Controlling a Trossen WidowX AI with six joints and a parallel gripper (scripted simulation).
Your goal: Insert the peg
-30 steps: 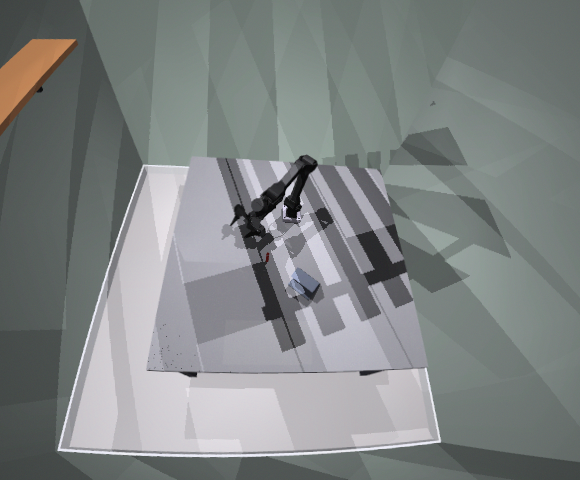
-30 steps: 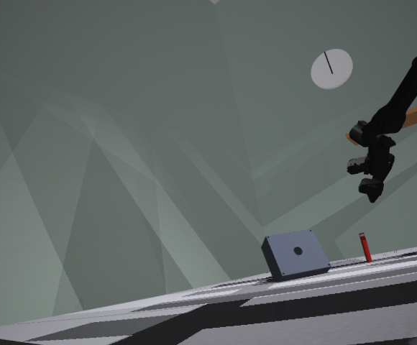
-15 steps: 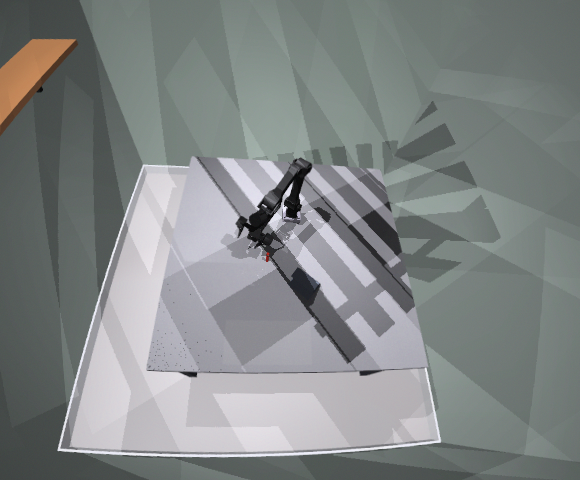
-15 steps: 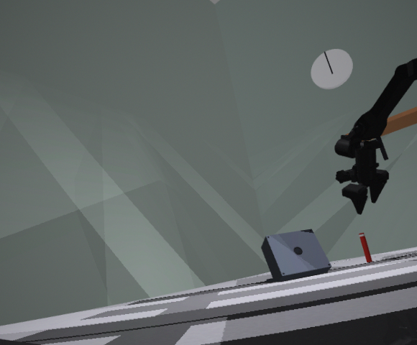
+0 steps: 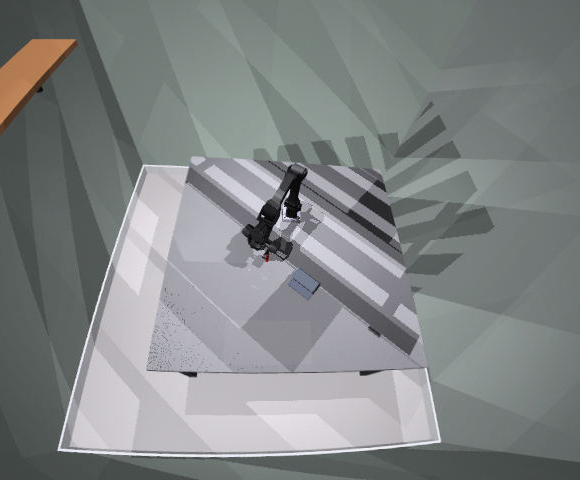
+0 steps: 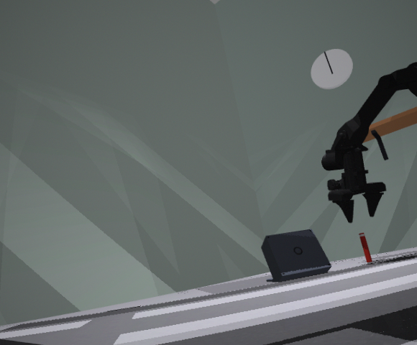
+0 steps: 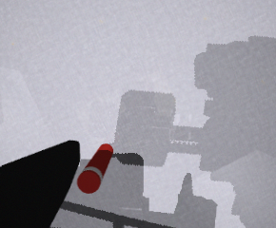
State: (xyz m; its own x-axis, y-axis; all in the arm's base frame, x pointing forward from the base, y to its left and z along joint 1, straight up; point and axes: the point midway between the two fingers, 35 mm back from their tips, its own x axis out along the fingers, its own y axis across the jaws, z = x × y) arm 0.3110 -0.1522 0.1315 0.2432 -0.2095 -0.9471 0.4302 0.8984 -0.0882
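Note:
A round red peg [image 5: 267, 257] [image 6: 365, 248] [image 7: 100, 163] with a pale band near its top stands on the table. The dark blue-grey sloped panel [image 5: 304, 280] [image 6: 294, 256] has one round hole [image 6: 298, 250] in its face; the hole cannot be made out in the top view. My gripper [image 6: 361, 218] [image 7: 184, 162] is open and empty, pointing down with its fingertips above the peg's top. In the wrist view the peg shows close beside the left finger, well off the middle between the fingers.
The table [image 5: 202, 299] carries the arm base and the panel, a short way from the peg. Shadows of the arm fall around the peg. An orange shelf [image 5: 26, 77] [image 6: 398, 121] and a round white clock [image 6: 336, 68] are away from the table.

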